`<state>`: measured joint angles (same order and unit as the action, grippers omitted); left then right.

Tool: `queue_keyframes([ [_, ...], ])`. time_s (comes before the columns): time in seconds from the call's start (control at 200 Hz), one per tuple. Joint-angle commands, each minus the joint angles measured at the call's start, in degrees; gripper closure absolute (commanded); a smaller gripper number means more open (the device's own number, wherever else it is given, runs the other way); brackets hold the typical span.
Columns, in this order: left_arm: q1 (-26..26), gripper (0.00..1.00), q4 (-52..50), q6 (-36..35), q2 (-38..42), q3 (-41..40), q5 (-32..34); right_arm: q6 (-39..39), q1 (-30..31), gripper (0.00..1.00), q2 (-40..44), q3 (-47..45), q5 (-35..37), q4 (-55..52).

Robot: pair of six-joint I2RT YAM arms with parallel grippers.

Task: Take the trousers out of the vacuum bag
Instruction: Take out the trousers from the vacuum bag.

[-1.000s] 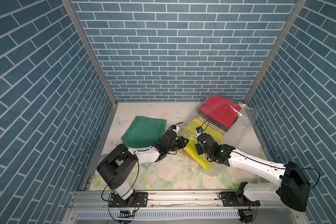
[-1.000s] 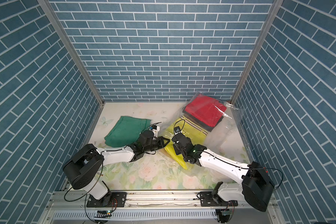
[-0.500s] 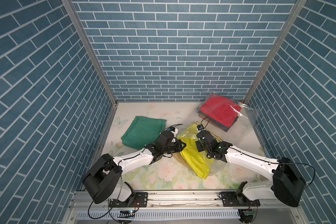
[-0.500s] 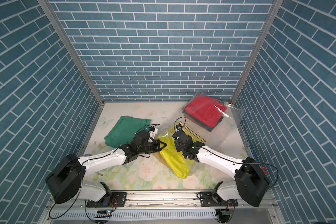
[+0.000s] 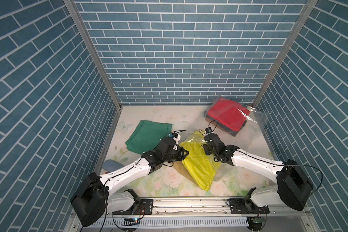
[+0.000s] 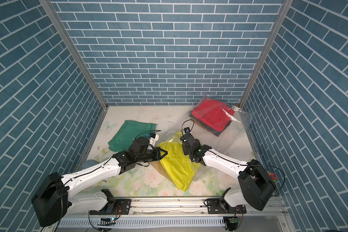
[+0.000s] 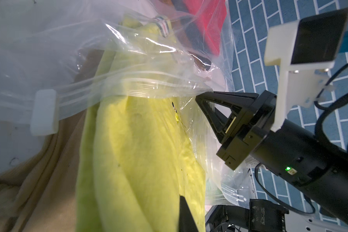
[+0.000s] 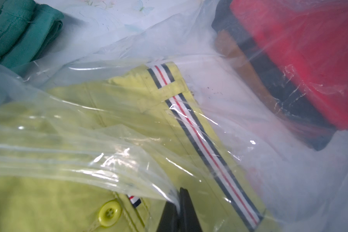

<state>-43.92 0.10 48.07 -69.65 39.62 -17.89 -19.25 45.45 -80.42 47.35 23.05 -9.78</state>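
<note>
- The vacuum bag is lying across the far right of my floral table, its closed end pressing into the back right corner; inside it the red trousers are sitting on a dark pair.
- The yellow trousers are stretching out of the bag's mouth toward the front rail, with beige trousers lying under them.
- The green trousers are resting clear of the bag on the left, just beyond my left arm.
- My left gripper is clamping together on the yellow trousers' left edge.
- My right gripper is pinching the bag's zip-seal strip, lifting it off the yellow cloth.
- Open table is showing at the back middle and front left.
- A white slider clip is sitting on that strip.
</note>
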Motion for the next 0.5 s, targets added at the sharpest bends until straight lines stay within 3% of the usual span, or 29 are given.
queue_keyframes([
  [0.0, -0.1, 1.0, 0.4, -1.0, 2.9, -0.3, 1.4, -0.4, -0.5, 0.87, 0.3, -0.5, -1.8, 0.4],
  [0.29, 0.0, 1.0, 7.3, 1.0, -0.7, -1.3, 2.5, -0.5, -0.1, 0.45, 15.8, -5.8, -16.3, 0.3],
  [0.495, 0.4, 1.0, 11.7, 2.4, -3.8, -0.9, 3.0, -0.7, 3.6, 0.36, 24.9, -6.2, -18.4, -6.2],
])
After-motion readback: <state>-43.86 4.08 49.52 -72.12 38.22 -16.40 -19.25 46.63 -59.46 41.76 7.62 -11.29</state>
